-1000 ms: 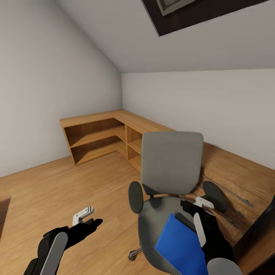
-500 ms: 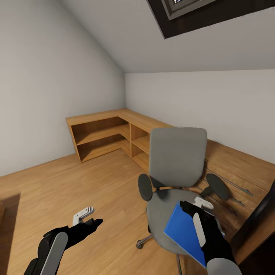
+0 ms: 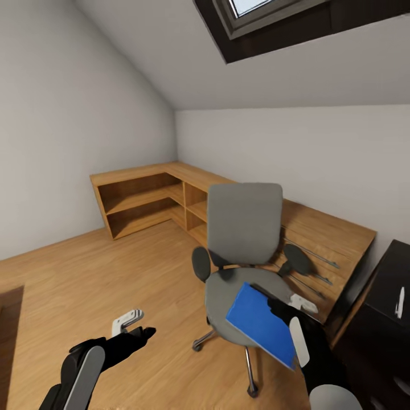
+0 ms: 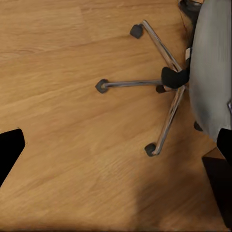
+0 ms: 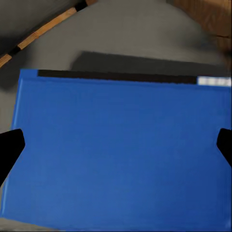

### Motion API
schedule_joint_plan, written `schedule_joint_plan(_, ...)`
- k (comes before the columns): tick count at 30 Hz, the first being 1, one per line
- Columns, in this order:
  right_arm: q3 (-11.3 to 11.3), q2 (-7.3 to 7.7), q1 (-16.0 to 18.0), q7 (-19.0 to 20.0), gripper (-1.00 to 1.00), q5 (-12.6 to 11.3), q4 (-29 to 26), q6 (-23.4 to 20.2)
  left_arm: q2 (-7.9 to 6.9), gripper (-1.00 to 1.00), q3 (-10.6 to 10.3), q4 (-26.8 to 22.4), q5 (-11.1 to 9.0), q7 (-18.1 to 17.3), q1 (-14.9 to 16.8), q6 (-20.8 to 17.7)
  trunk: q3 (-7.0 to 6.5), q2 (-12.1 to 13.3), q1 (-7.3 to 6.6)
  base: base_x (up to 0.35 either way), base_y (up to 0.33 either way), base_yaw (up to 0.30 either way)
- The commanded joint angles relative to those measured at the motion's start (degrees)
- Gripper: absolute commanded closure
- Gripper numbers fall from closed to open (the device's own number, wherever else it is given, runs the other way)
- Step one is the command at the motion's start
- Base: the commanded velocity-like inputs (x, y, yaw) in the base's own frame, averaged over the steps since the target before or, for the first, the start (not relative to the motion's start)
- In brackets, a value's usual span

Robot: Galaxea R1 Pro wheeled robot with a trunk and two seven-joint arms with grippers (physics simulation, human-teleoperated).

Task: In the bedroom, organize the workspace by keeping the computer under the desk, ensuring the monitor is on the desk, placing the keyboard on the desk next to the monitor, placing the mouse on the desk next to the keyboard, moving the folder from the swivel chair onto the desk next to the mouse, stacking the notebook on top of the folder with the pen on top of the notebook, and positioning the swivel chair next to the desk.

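The folder lies on the chair seat below my open, empty right gripper (image 3: 285, 310); it seems thin, light, slightly floppy. My left gripper (image 3: 134, 326) hangs open, empty.

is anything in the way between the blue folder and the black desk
Nothing visible blocks it. The right gripper is open above the folder, which lies on the swivel chair seat, and the black desk sits just to the right with open space between. A small whitish thing, maybe the pen, lies on the desk, and most of the desktop is out of frame.
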State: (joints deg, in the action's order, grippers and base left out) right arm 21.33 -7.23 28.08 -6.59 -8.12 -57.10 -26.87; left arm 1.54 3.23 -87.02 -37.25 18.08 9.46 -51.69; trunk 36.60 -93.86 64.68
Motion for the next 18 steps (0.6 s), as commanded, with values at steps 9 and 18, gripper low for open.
schedule_joint_plan(9, 0.11, 0.00, 0.04, -0.35, -1.00, -3.61, 0.35, -0.53, 0.21, -1.00, -0.31, -0.08, 5.38, 0.54, 0.03, 0.94, -0.30, -0.03, -0.03, -0.321, 0.035, -0.236)
schedule_joint_plan(18, 0.11, 0.11, 0.03, 0.11, -1.00, -6.97, 1.30, -0.73, 0.20, -1.00, -0.33, -0.41, 5.92, 0.17, 0.03, 4.78, -0.59, -0.03, -0.03, -0.334, 0.130, -0.257)
